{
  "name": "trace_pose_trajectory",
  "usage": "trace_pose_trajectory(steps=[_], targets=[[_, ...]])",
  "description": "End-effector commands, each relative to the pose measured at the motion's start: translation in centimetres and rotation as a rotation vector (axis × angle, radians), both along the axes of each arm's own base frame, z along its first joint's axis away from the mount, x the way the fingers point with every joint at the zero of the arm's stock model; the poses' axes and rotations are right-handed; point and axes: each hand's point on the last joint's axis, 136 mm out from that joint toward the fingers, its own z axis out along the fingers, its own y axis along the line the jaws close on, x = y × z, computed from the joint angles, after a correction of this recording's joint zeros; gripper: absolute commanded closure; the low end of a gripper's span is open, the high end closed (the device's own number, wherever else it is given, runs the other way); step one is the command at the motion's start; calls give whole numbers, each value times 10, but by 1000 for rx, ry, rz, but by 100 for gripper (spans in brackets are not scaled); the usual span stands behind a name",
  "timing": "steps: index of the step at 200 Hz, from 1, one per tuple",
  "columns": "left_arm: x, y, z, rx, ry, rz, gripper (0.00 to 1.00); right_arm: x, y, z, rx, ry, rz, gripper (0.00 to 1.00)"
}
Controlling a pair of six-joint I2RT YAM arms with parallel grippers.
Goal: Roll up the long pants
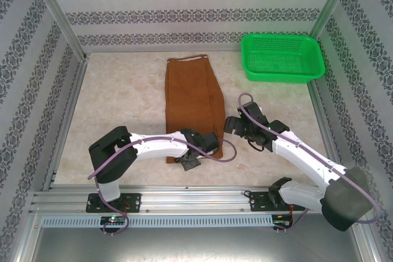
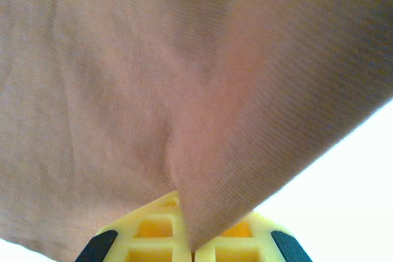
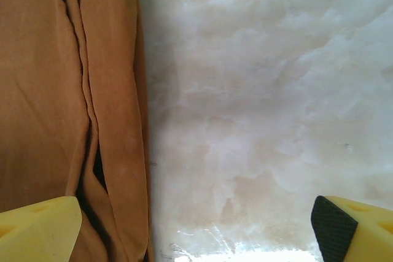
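Observation:
The long pants (image 1: 193, 102) lie folded lengthwise on the table as a rust-brown strip, waist at the far end. My left gripper (image 1: 191, 156) sits at their near end. In the left wrist view its yellow fingers (image 2: 153, 237) are shut on a pinched fold of the pants (image 2: 153, 90). My right gripper (image 1: 232, 124) hovers open just right of the pants' right edge. In the right wrist view its left fingertip (image 3: 37, 228) is over the layered cloth edge (image 3: 43, 90) and the other over bare table (image 3: 264, 90), nothing between them.
A green basket (image 1: 282, 56) stands at the far right corner. Patterned walls and a metal frame (image 1: 58, 23) enclose the marbled table (image 1: 116, 96). Bare tabletop lies left and right of the pants.

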Motion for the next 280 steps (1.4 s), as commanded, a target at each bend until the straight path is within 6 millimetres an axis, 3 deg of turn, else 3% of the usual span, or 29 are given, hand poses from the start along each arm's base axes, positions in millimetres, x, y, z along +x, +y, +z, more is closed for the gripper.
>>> trace_pose_trajectory(steps=[1, 32, 62, 75, 91, 102, 113, 115, 116, 118, 145, 186, 203, 215, 230, 274, 280], targets=[[1, -27, 33, -77, 54, -22, 100, -9, -21, -2, -41, 6, -63, 2], [-6, -53, 56, -136, 206, -20, 97, -12, -31, 0, -40, 4, -89, 2], [-5, -62, 57, -165, 331, -19, 96, -14, -41, 3, -43, -4, -133, 3], [-6, -64, 55, -177, 386, -19, 97, -15, -45, 5, -50, -5, -155, 11], [-7, -67, 53, -182, 446, -20, 98, -20, -58, 12, -80, -8, -209, 30], [-10, -71, 54, -200, 493, -25, 98, -22, -63, 19, -86, -35, -226, 64], [-9, -74, 55, -216, 518, -22, 98, -23, -64, 24, -69, -63, -232, 71], [-9, -75, 55, -219, 524, -23, 98, -24, -64, 24, -64, -66, -228, 82], [-9, -76, 56, -222, 527, -23, 98, -24, -63, 25, -57, -71, -225, 94], [-9, -76, 56, -224, 533, -24, 98, -24, -63, 25, -52, -76, -222, 100], [-4, -87, 69, -325, 611, -13, 98, -31, -54, 26, 33, -94, -202, 100], [13, -105, 101, -570, 814, 78, 94, -38, -36, 10, 137, -56, -153, 100], [15, -106, 103, -575, 845, 84, 93, -37, -30, 10, 162, -55, -136, 100], [15, -108, 107, -590, 882, 79, 91, -34, -25, 12, 183, -63, -124, 94], [13, -113, 113, -627, 941, 58, 91, -31, -22, 15, 199, -67, -122, 99], [44, -117, 114, -704, 982, 108, 90, -16, -7, 17, 224, -56, -94, 100], [45, -117, 113, -703, 981, 110, 89, -15, -6, 18, 220, -50, -86, 86]])
